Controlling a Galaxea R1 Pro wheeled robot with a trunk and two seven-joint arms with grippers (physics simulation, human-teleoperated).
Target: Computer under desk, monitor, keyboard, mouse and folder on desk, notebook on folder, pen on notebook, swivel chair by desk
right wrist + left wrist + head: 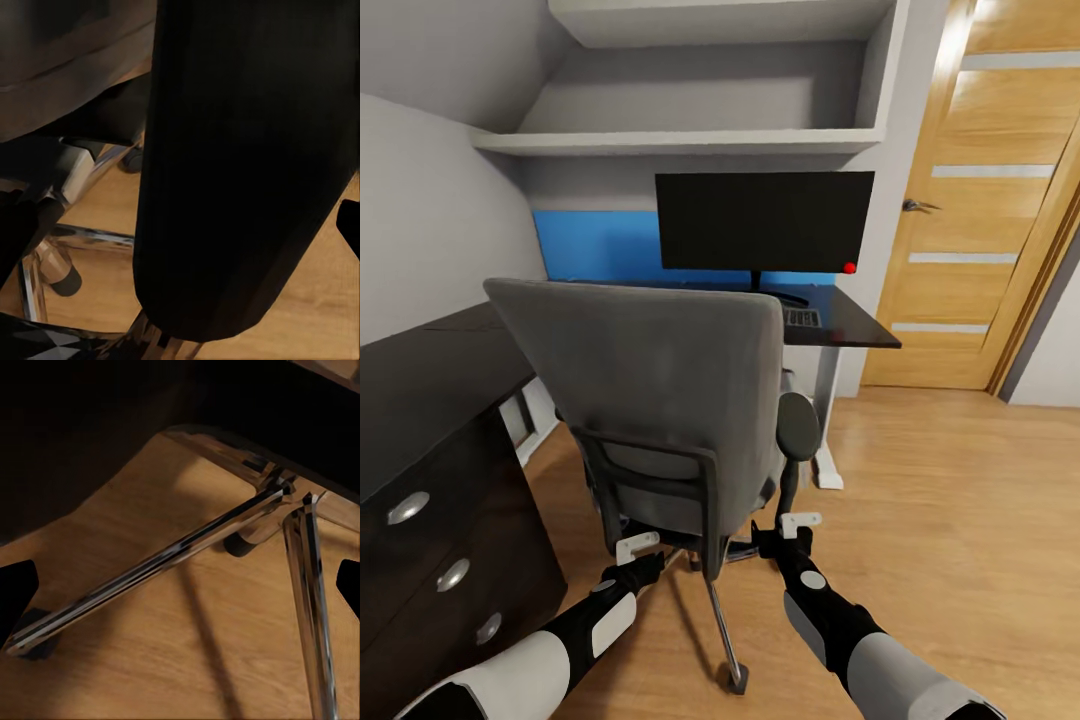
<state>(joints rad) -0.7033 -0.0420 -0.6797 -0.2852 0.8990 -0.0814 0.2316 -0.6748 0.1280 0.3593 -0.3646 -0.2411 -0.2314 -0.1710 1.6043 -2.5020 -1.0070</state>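
**A:** Start at the grippers. What are they doing?

**B:** From the head camera, both arms reach forward and low behind the swivel chair point(650, 400). The left gripper point(635, 552) sits beneath the left rear edge of the seat frame. The right gripper point(792, 528) sits at the foot of the chair's right armrest post point(790, 490). In each wrist camera the dark fingertips show far apart at the picture's two edges, so both grippers are spread wide and hold nothing.

**A:** What lies between the spread fingers?

**B:** In the left wrist camera, only the chrome spokes of the chair base point(172, 555) over wooden floor point(150, 660); nothing is between the tips. In the right wrist camera, a broad black post point(240, 165), very likely the armrest support, stands close and upright between the fingers.

**A:** Which way does the chair lie from them?

**B:** Straight ahead and above. Its grey back faces the robot and hides the seat, so I cannot tell whether the folder is on it. Beyond the chair stands the desk point(855, 325), with the monitor point(764, 220) on it and a corner of the keyboard point(802, 318) peeking past the chair's right side. A dark drawer cabinet point(430, 480) stands along the left.

**A:** And the coming move?

**B:** My judgement: the right gripper is better placed. Its post runs vertically, so closing across it would give a hold for steering the chair, which already stands near the desk.
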